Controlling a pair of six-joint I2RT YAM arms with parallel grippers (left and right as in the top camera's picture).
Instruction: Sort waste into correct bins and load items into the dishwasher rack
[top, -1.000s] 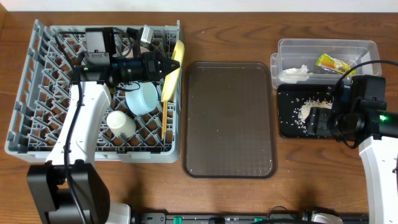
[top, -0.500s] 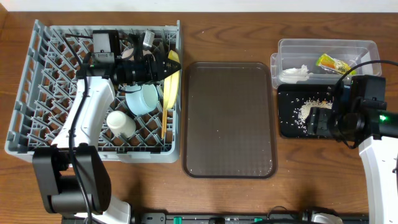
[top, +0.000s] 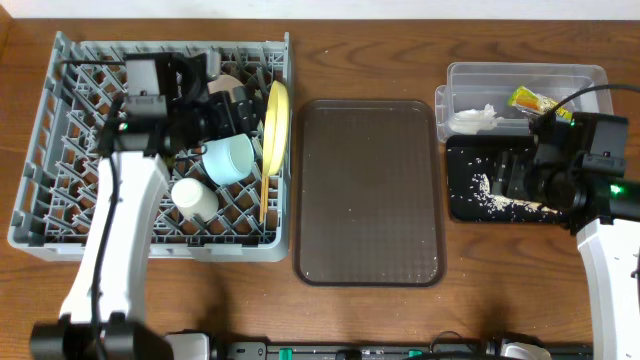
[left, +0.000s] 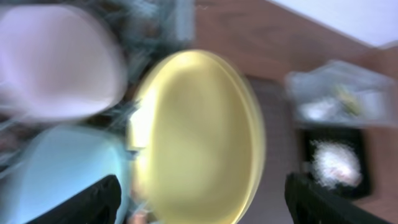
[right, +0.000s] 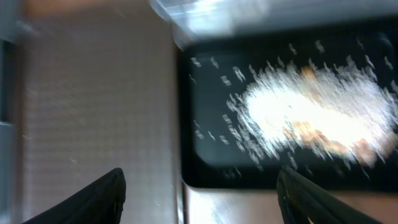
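Yellow plate (top: 276, 115) stands edgewise along rack's (top: 48, 160) right wall.

The left arm (top: 118, 210) and right arm (top: 608, 255) wear smooth white shells, each ending in a boxy black wrist housing (top: 590, 150). Thin black cables (top: 600, 89) trail along them. A small green light (top: 617, 190) glows on the right one.

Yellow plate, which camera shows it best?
Left wrist: the yellow plate shows its broad face, though blurred. Overhead gives only its thin edge, upright in the dishwasher rack. Right wrist misses it.
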